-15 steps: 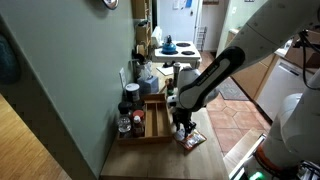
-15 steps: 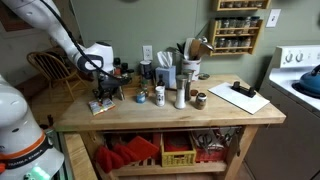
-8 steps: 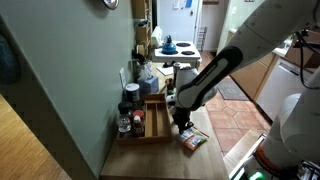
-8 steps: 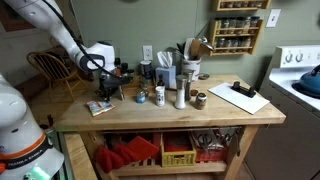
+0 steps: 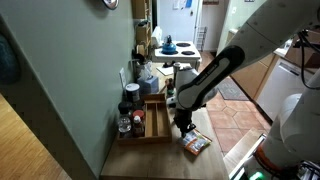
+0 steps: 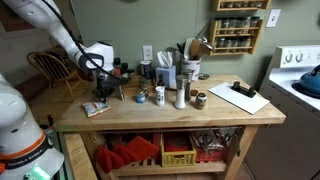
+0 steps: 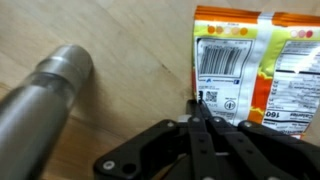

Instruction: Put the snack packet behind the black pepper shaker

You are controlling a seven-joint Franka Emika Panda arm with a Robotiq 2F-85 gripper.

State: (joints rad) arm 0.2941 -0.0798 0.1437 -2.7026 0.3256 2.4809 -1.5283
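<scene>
**Packet shifted toward lower right**

Since 1 s ago: snack packet (image 5: 196,143) slid out from under gripper (image 5: 183,124), now flat on tabletop (image 5: 160,158), lower centre. Jaws closed together, tips at packet's left edge in wrist view; no clear grip. Prob. nudging, not lifting.

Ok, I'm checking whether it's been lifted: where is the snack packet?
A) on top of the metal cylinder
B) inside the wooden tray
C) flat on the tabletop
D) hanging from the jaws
C: the wrist view shows the snack packet lying flat on the wooden tabletop, apart from the metal cylinder; an exterior view shows it outside the wooden tray.
</scene>
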